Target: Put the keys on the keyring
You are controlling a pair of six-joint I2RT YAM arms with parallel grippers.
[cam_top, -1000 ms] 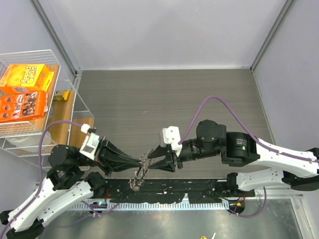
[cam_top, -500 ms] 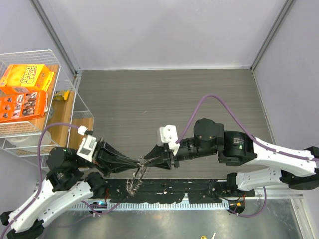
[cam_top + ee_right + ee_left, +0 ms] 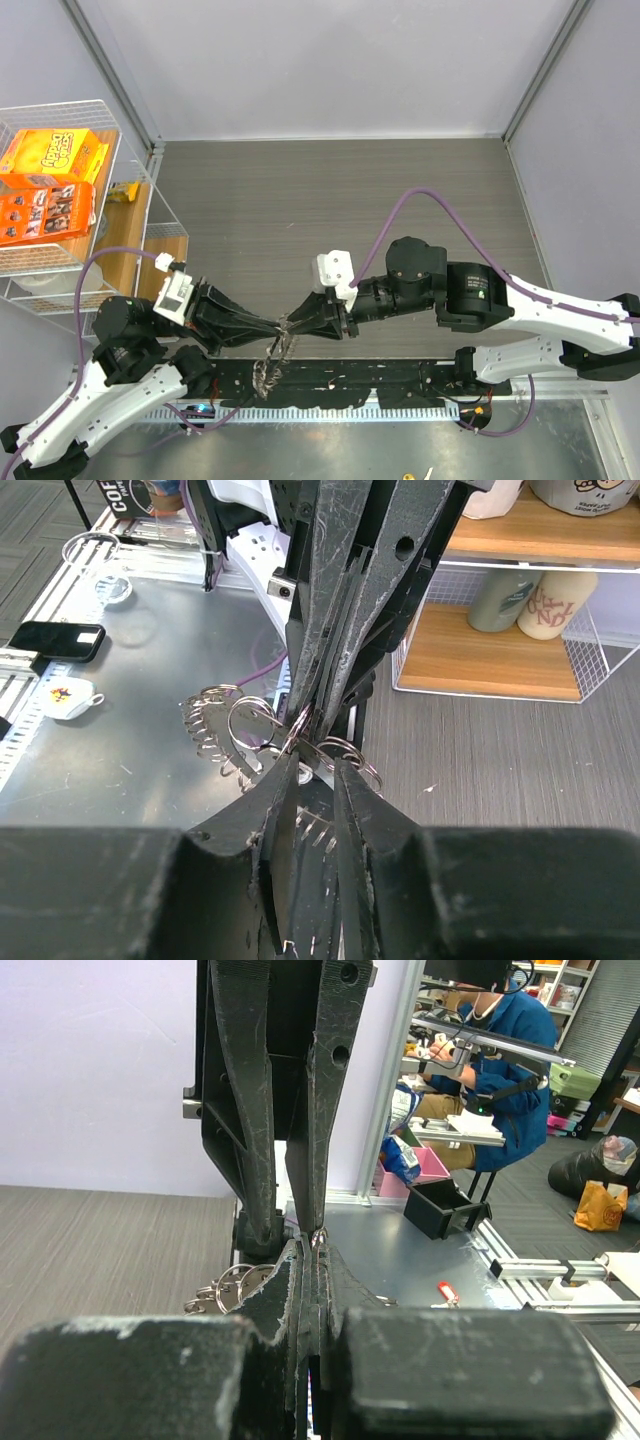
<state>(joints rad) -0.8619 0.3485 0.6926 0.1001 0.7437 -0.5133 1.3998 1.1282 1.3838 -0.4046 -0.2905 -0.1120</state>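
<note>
The keyring (image 3: 272, 358) hangs over the table's near edge as a bunch of thin wire rings. Small silvery keys (image 3: 203, 730) fan out from it like teeth. My left gripper (image 3: 283, 326) is shut on one of its rings, and the wire shows pinched at the fingertips (image 3: 315, 1245), with more rings (image 3: 232, 1282) hanging to their left. My right gripper (image 3: 297, 322) meets it tip to tip from the right. Its jaws stand a narrow gap apart (image 3: 318, 760), with a loop of the keyring (image 3: 322, 748) lying between the tips.
A white wire rack (image 3: 130, 215) with orange cereal boxes (image 3: 50, 180) stands at the left edge. A black rail (image 3: 360, 383) runs along the near edge, below the hanging keys. A small red tag (image 3: 447, 1292) and a phone (image 3: 55, 638) lie on the metal bench beyond.
My right gripper has slid left onto the rings and its jaws have narrowed. The left gripper shifted slightly left, still pinching the ring.
</note>
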